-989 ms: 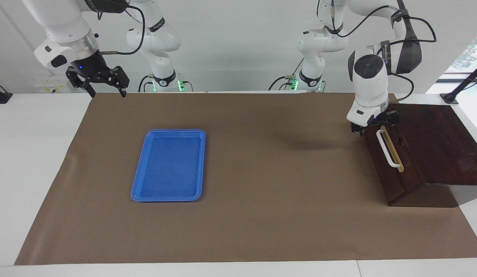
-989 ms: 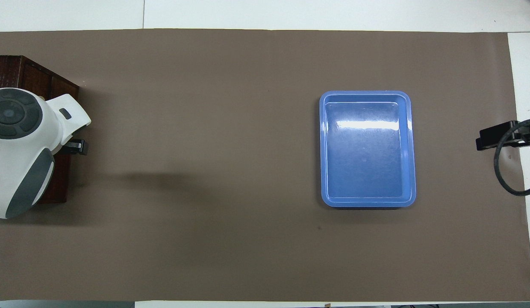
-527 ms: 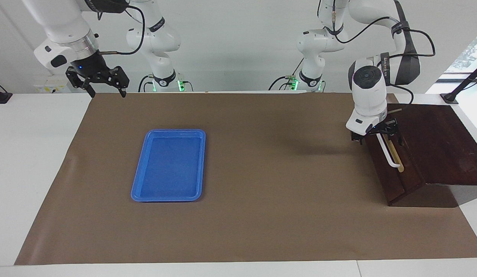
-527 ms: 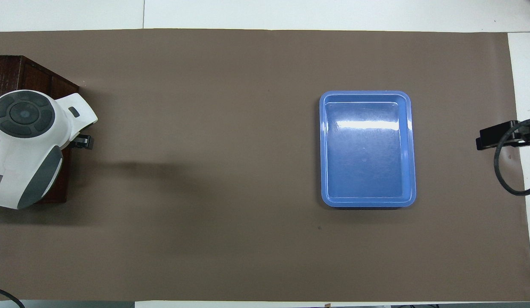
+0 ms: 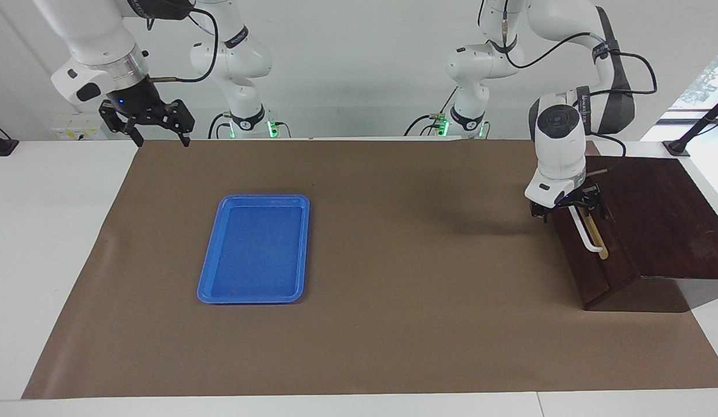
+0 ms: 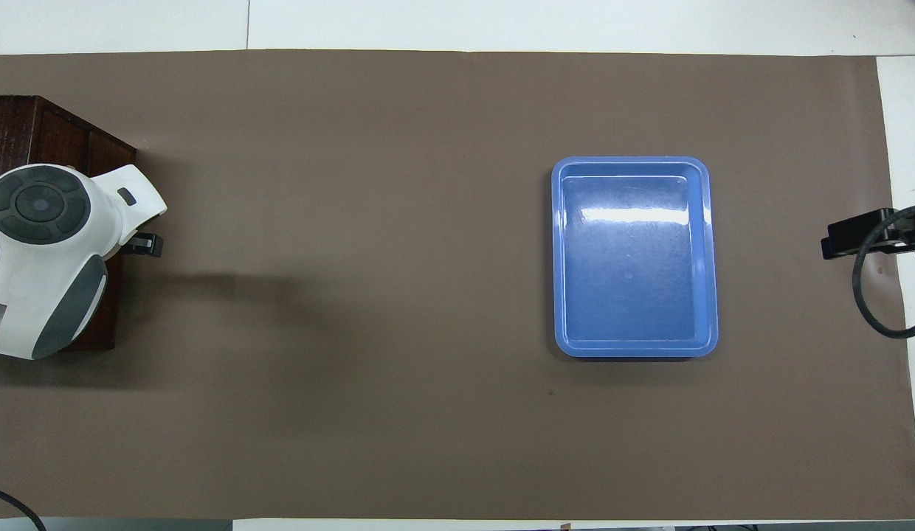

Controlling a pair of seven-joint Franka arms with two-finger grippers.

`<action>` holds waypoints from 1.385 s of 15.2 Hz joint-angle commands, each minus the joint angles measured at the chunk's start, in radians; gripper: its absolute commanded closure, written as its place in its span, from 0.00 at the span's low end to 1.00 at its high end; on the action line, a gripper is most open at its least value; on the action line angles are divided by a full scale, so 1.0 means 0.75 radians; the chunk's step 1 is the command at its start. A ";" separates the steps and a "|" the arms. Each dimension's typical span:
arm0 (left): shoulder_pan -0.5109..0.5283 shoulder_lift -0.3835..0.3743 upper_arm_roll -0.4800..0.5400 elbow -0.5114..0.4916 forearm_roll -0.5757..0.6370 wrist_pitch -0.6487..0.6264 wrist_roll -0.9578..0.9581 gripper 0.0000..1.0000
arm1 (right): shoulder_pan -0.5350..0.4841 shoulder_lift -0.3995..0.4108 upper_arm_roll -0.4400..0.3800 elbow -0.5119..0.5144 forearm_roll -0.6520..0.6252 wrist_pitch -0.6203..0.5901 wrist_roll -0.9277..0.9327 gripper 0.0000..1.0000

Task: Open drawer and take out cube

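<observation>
White tabletop (image 5: 58,243) under a pale wall, covered by a broad brown paper mat (image 5: 405,301) that fills most of both views. At the right edge of the facing view, toward the left arm's end of the table, stands a dark brown wooden box (image 5: 654,220) whose sloping front is the dark brown wooden drawer (image 5: 596,263), fitted with a white bar handle (image 5: 585,231) on a tan strip; the drawer sits flush with the box, not pulled out. The left gripper (image 5: 569,204), black and two-fingered beneath a white wrist, is at the upper end of the handle, its fingers spread to either side of the bar; whether they touch the bar cannot be told. In the overhead view the same wrist covers the box at the left edge of the frame, with only a black gripper tip (image 6: 144,246) showing. The right gripper (image 5: 157,134), black, hangs in the air at the upper left of the facing view over the mat's corner by the robots, fingers spread and holding nothing; its arm waits. A flat blue rectangular plastic tray (image 5: 211,263) lies on the mat left of centre in the facing view, well apart from the box. The small yellow cube is not visible in either view.
</observation>
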 commanded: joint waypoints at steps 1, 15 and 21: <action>0.006 0.012 0.003 -0.034 0.054 0.057 -0.016 0.00 | -0.025 -0.005 0.011 0.000 0.032 0.011 -0.038 0.00; 0.008 0.057 -0.001 -0.036 0.056 0.115 -0.020 0.00 | -0.031 -0.003 0.006 0.002 0.032 0.005 -0.068 0.00; -0.006 0.055 -0.005 -0.036 0.054 0.096 -0.022 0.00 | -0.033 -0.003 0.006 0.002 0.032 0.001 -0.107 0.00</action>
